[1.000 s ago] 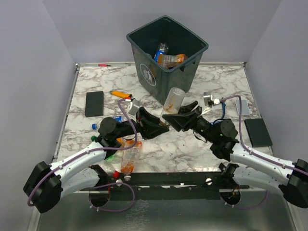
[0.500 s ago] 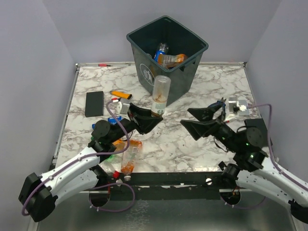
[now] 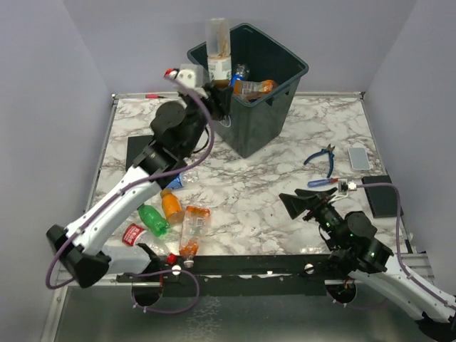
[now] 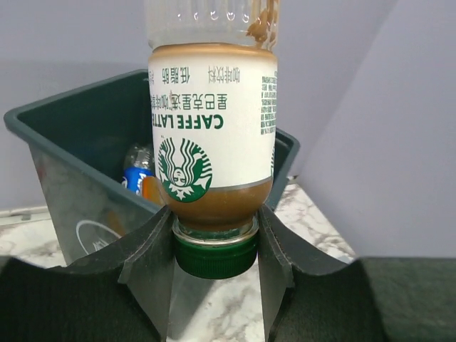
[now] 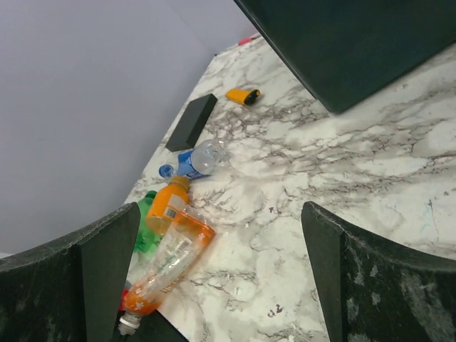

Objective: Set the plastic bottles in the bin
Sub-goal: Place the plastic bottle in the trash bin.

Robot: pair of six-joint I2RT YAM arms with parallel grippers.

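My left gripper [image 3: 217, 87] is shut on the neck of a coffee latte bottle [image 3: 218, 44], just above its green cap [image 4: 216, 254]. The bottle stands cap-down, raised at the left rim of the dark green bin [image 3: 251, 107]. In the left wrist view the white-labelled bottle [image 4: 212, 142] fills the middle, with the bin [image 4: 64, 178] behind it. Other bottles [image 3: 249, 85] lie inside the bin. My right gripper [image 3: 305, 206] is open and empty, low at the near right. Blue [image 5: 192, 162], orange [image 5: 167, 206], green [image 5: 146, 228] and clear orange-tinted [image 5: 167, 267] bottles lie on the table's near left.
Blue-handled pliers [image 3: 324, 157] and a small grey slab [image 3: 358, 157] lie at the right. Black pads sit at the left [image 3: 140, 153] and right [image 3: 381, 196] edges. An orange lighter [image 5: 242, 95] lies near the left pad. A red-labelled bottle [image 3: 135, 234] rests by the near-left edge.
The right gripper opened, let go of the latte bottle and drew back to the near right. The left arm carried the bottle from the table's middle up to the bin's left rim.
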